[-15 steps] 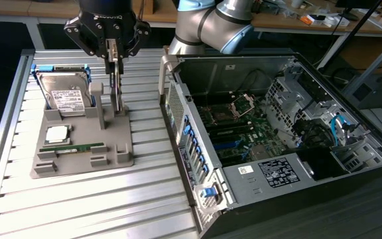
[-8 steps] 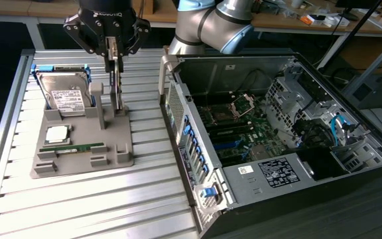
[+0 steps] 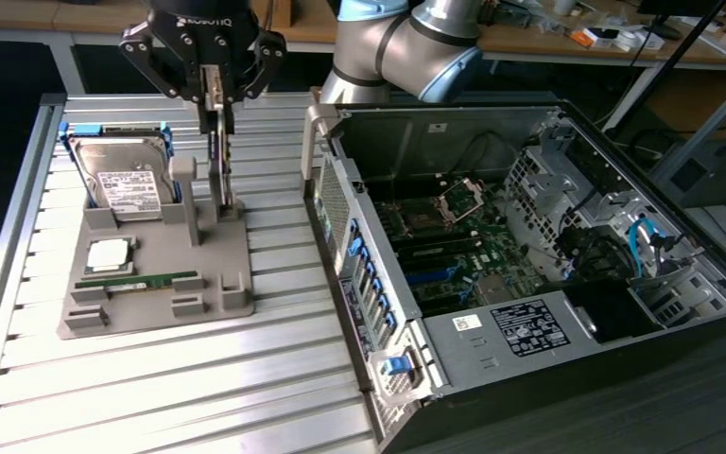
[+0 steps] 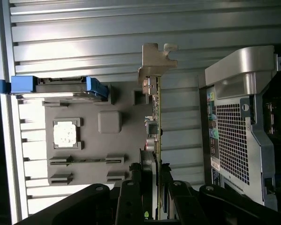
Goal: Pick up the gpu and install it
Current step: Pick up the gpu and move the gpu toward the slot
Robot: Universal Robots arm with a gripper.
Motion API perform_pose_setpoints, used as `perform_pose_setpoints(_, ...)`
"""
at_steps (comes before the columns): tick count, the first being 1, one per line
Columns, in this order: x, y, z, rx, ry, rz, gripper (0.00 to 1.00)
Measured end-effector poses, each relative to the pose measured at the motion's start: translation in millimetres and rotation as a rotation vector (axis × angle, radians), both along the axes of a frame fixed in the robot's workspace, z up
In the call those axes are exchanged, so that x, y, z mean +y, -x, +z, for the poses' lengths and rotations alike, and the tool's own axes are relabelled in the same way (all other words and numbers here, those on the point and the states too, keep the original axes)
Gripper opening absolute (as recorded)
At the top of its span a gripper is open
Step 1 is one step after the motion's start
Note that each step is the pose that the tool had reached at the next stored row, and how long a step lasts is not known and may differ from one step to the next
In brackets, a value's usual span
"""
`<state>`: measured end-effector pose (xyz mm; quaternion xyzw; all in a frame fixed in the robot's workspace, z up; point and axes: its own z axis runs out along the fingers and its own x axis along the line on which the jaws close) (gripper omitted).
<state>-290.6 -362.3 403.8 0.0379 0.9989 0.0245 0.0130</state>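
The gpu [image 3: 224,175], pinched by the partly closed gripper [image 3: 216,121], is best drawn straight up from the grey holder [image 3: 148,295] (tilt could bind it).

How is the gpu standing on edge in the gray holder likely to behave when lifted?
The gpu looks thin and rigid, so it should probably stay stiff. Clamped by the gripper along one narrow edge, it might pivot. Its exposed components and metal bracket suggest it is fragile and possibly end-heavy.
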Motion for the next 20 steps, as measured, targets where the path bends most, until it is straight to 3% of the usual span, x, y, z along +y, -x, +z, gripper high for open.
perform_pose_setpoints(20,0.0,0.0,9.9,0.0,-0.0008,0.0,0.27)
